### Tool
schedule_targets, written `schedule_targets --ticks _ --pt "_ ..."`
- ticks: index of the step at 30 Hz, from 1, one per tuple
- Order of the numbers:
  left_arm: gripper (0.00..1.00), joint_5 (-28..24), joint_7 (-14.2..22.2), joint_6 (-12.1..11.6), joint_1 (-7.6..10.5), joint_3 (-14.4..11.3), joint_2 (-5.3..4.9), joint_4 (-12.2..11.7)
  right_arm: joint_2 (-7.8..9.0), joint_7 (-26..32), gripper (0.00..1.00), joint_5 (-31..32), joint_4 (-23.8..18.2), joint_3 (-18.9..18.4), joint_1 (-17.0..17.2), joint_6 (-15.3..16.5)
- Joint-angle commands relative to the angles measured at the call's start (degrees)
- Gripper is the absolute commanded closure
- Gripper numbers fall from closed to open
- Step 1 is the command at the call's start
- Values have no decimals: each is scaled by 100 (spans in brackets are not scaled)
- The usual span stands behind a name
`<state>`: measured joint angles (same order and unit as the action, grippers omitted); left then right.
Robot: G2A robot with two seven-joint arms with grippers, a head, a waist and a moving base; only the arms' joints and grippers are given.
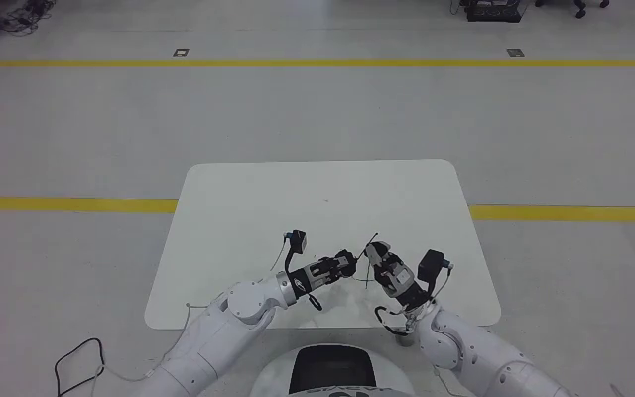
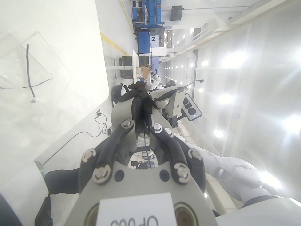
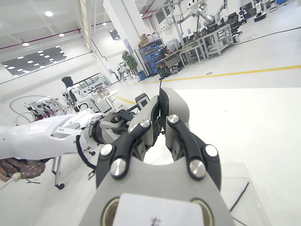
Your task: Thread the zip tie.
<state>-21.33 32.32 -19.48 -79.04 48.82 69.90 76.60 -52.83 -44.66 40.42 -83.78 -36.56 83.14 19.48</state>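
Note:
A thin black zip tie [image 1: 374, 241] is held above the front part of the white table [image 1: 298, 198], between both grippers. My left gripper [image 1: 347, 262] comes in from the left, its fingers shut on the tie, whose strap [image 2: 146, 147] runs back between the fingers [image 2: 128, 109]. My right gripper [image 1: 376, 260] meets it from the right and is shut on the tie too. The tie's tail [image 3: 160, 81] sticks out past the right gripper's [image 3: 160, 97] fingertips. The two grippers nearly touch. The tie's head is hidden between the fingers.
A clear plastic plate [image 2: 54, 55] lies on the table near the grippers with another black tie [image 2: 28, 66] on it; the plate [image 3: 235, 172] also sits below the right gripper. The table's front edge is close behind both wrists.

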Motion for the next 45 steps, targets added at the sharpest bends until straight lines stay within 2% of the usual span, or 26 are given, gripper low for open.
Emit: schedule_targets --ticks 1,28,45 --pt "100 0 0 0 0 0 0 0 -2 6 100 0 -3 -18 13 0" --pt "100 0 0 0 0 0 0 0 -81 121 100 -25 65 -109 64 0" --pt "100 0 0 0 0 0 0 0 -69 39 100 7 28 -120 101 0"
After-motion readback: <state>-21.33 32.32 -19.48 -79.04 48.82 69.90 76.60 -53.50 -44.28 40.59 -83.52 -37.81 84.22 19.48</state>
